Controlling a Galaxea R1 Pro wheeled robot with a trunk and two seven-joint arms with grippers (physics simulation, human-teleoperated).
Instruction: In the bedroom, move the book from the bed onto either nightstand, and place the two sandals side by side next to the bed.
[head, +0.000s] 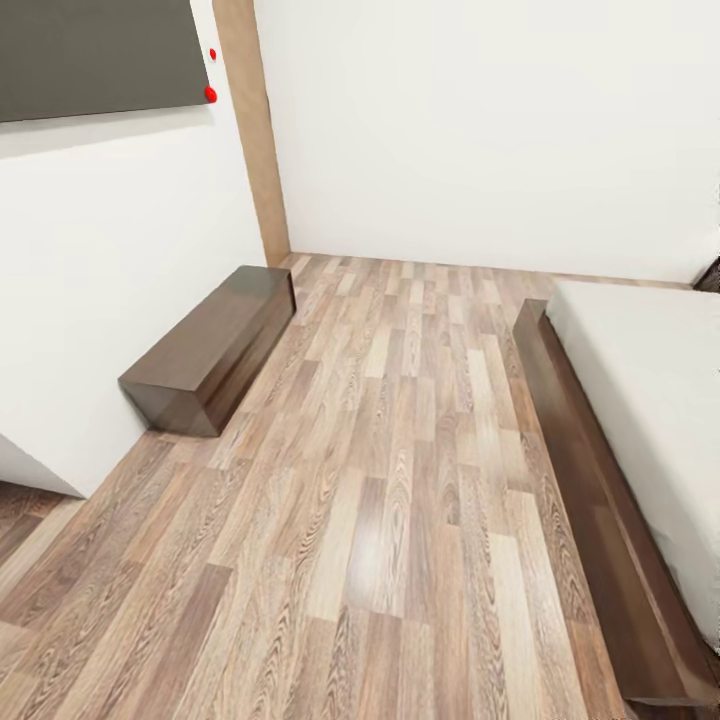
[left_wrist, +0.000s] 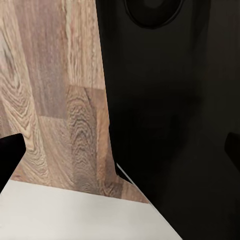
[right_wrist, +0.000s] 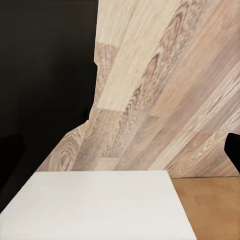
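Bedroom interior, head view: brown wood-plank floor (head: 400, 470) across the middle, white walls (head: 480, 130) behind. Upper left, a dark grey panel (head: 95, 55) hung on the near wall, with two small red dots (head: 210, 94) at its right edge. Right of it, a light wooden upright (head: 255, 130) stood in the corner. Below, a long low dark brown cabinet (head: 205, 350) lay on the floor against the left wall. At the right edge, the bed (head: 590, 470), dark wooden frame along the floor, off-white mattress (head: 660, 400) on top; the visible stretch of mattress carried nothing. Book and sandals: location could not be told. Left wrist view: plank floor, a black body, a pale flat surface (left_wrist: 75, 215); dark fingertips (left_wrist: 9, 155) at opposite edges, set wide apart. Right wrist view: plank floor, a white slab (right_wrist: 100, 205), a black mass; one dark fingertip (right_wrist: 234, 150) at the edge, so whether that tool was apart or together could not be told.
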